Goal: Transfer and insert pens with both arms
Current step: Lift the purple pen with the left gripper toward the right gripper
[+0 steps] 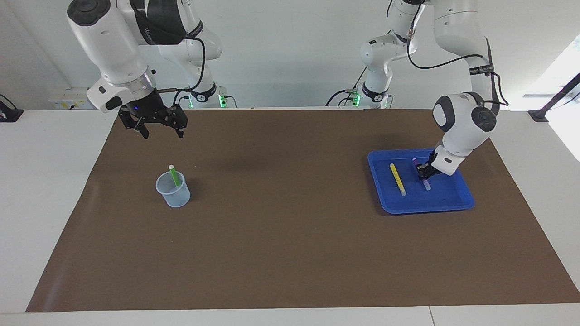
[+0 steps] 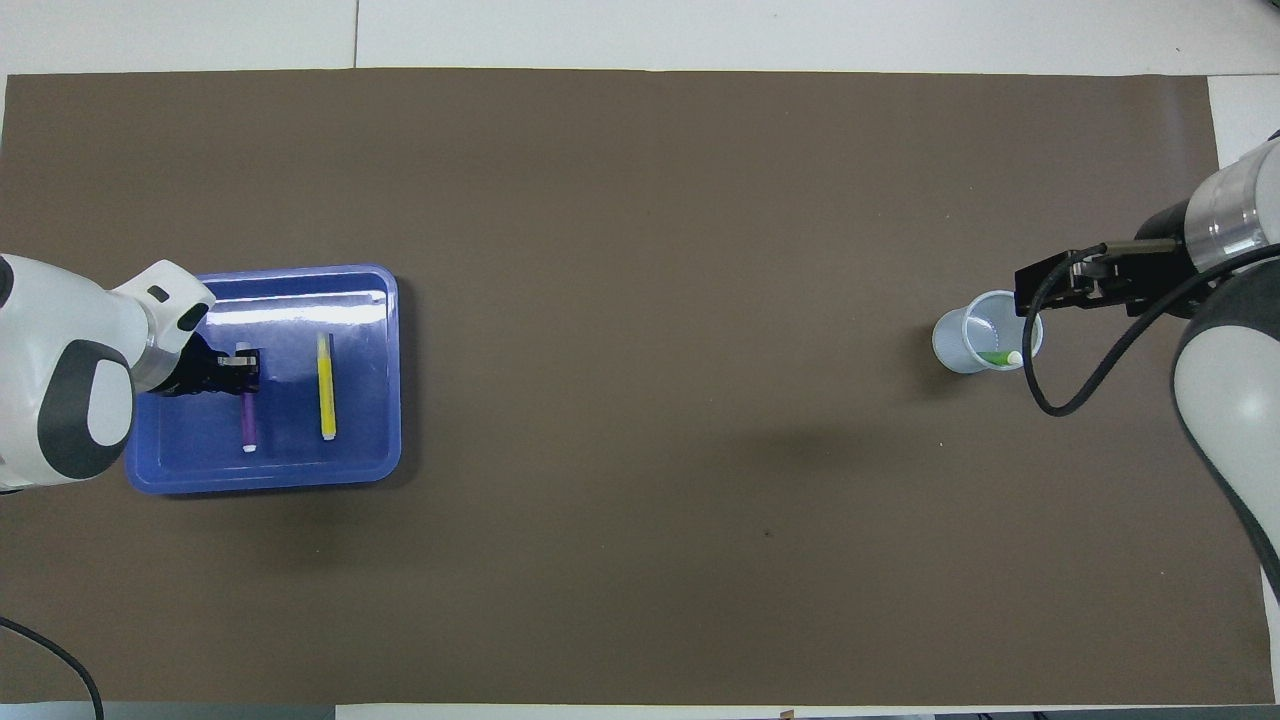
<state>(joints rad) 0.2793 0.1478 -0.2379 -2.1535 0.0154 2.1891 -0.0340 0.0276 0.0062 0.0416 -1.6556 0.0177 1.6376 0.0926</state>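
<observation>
Left gripper (image 1: 424, 171) is clamped on the purple pen (image 1: 420, 174) in the blue tray (image 1: 453, 199), beside the yellow pen (image 1: 398, 179). Lift straight up, keep it level for handover. Right gripper (image 1: 160, 129) waits open above the mat near the cup (image 1: 174, 193), which holds the green pen (image 1: 174, 175).

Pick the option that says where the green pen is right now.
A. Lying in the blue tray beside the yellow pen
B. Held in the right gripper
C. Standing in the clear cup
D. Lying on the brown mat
C: the green pen stands tilted in the clear cup, while only the yellow pen and purple pen are at the blue tray.
</observation>
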